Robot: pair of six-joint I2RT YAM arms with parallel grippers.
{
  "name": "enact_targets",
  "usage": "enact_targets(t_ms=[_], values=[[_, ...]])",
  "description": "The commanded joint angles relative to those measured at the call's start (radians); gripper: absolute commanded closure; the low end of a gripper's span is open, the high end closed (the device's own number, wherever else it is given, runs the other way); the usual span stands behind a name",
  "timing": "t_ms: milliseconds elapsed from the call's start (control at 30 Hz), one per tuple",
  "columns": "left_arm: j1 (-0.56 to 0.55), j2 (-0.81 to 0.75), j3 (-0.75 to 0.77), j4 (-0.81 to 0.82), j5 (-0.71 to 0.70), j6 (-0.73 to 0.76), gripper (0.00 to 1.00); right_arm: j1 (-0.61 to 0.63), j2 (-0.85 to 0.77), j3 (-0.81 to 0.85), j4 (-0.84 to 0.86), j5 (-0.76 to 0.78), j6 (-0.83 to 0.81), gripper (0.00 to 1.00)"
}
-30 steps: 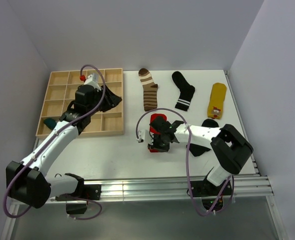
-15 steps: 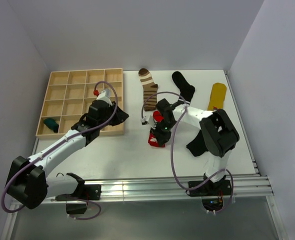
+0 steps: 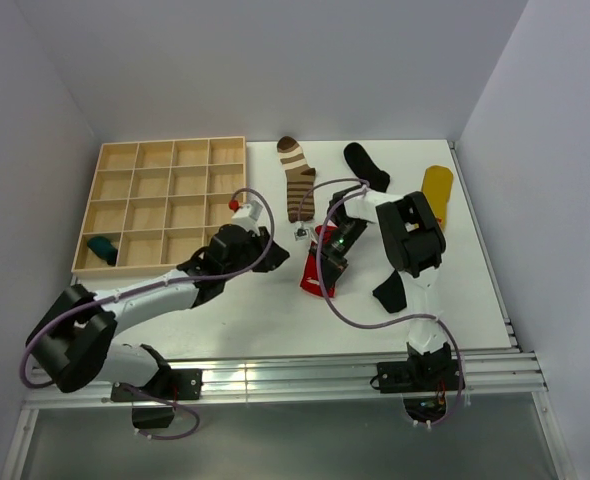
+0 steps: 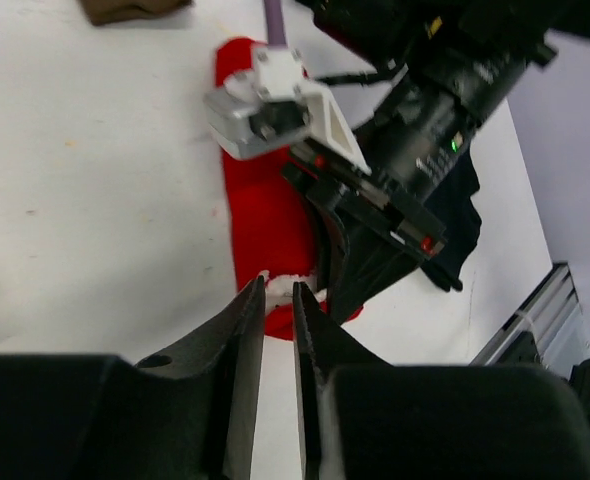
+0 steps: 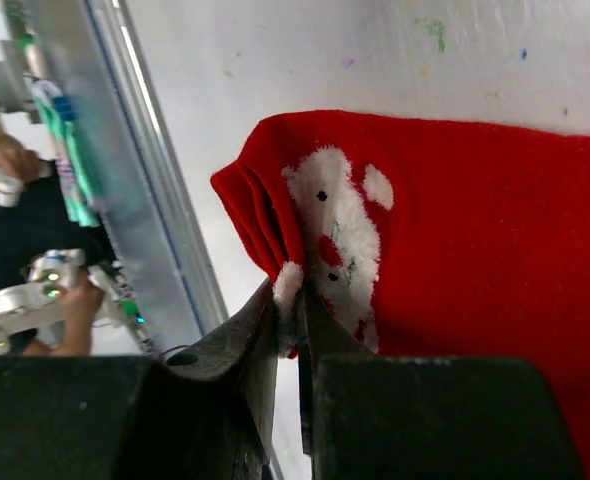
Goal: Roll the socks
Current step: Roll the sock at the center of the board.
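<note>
Socks are spread over the white tabletop (image 3: pixel 245 310), and the one I am working is the red sock (image 3: pixel 315 282), which lies near the middle, between my two arms. My right hand (image 3: pixel 327 266) is closed on it: in the right wrist view the fingertips pinch a folded edge of the red fabric, right beside a fuzzy white cartoon patch (image 5: pixel 335 240). My left hand (image 3: pixel 279 250) hovers just to the left of the same sock. In the left wrist view its fingers (image 4: pixel 243 330) are drawn nearly together with only a thin slit between them, and the tips are still in the air, short of the sock; they do not have hold of it. Behind the red sock lie a brown-cream striped sock (image 3: pixel 298 185), a black sock (image 3: pixel 363 162) partly covered by the right arm, and a yellow sock (image 3: pixel 435 188) farther right. Another black sock (image 3: pixel 389 292) lies under the right arm. A dark teal sock (image 3: pixel 102 248) sits in the near-left compartment of the wooden tray (image 3: pixel 175 142).
</note>
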Motion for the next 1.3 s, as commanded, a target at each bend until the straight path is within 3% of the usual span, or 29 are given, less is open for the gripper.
enact_targets(t_ms=[0,433,833,1267], values=[[-0.051,0.069,0.002,0.162,0.062,0.077,0.76,-0.026,0.012,0.050,-0.132,-0.088,-0.061,0.85],[-0.101,0.312,0.053,0.354,0.272,0.148,0.59,-0.062,0.078,0.052,-0.156,-0.106,-0.052,0.85],[-0.106,0.436,0.088,0.396,0.307,0.245,0.54,-0.082,0.097,0.046,-0.172,-0.097,-0.057,0.86],[-0.105,0.454,0.110,0.338,0.232,0.349,0.51,-0.090,0.107,0.034,-0.169,-0.086,-0.063,0.86]])
